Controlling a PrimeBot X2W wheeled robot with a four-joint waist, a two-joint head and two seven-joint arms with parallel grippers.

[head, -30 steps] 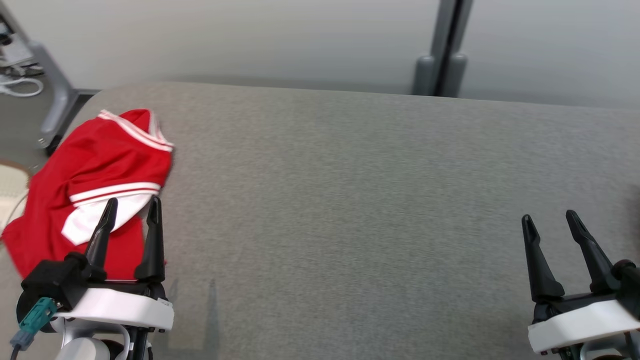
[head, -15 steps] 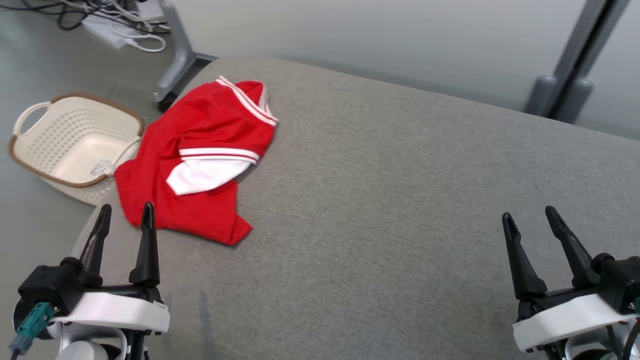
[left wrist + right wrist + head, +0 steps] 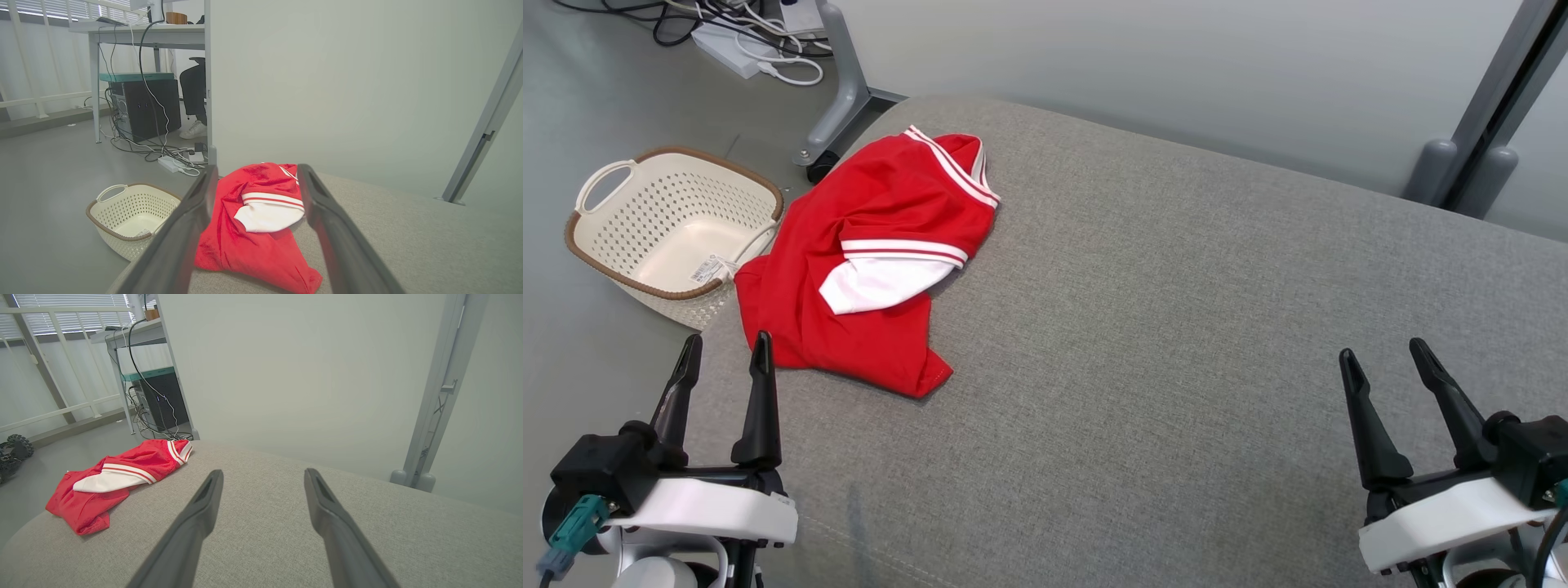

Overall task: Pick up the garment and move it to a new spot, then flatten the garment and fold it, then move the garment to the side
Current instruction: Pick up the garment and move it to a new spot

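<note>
Both sets of jaws stand spread wide and empty: the left gripper [image 3: 727,341] low at the near left, the right gripper [image 3: 1382,351] low at the near right, fingers pointing away from the robot above the grey padded surface [image 3: 1176,327]. Neither touches cloth. The red garment [image 3: 862,269], trimmed in white stripes with a white sleeve turned up, lies crumpled at the surface's far left corner, its left side reaching the rounded rim. Its nearest hem lies just ahead of the left gripper's fingertips and well apart from the right gripper. Bare grey fabric runs from the garment to the surface's right side — broad open room in the middle and on the right.

Off the left rim, on the floor, a cream perforated basket [image 3: 645,220] with a brown rim sits just beside the garment. Cables [image 3: 768,49] and a wheeled grey leg [image 3: 837,106] lie beyond it; a grey post [image 3: 1486,106] rises at the far right.

The left wrist view frames the garment between its fingers [image 3: 196,220] and adds a desk [image 3: 143,34], a dark computer tower [image 3: 145,106] and a seated person's shoe [image 3: 194,130]. The right wrist view adds a white railing [image 3: 61,408] — and the garment far off to its left.
</note>
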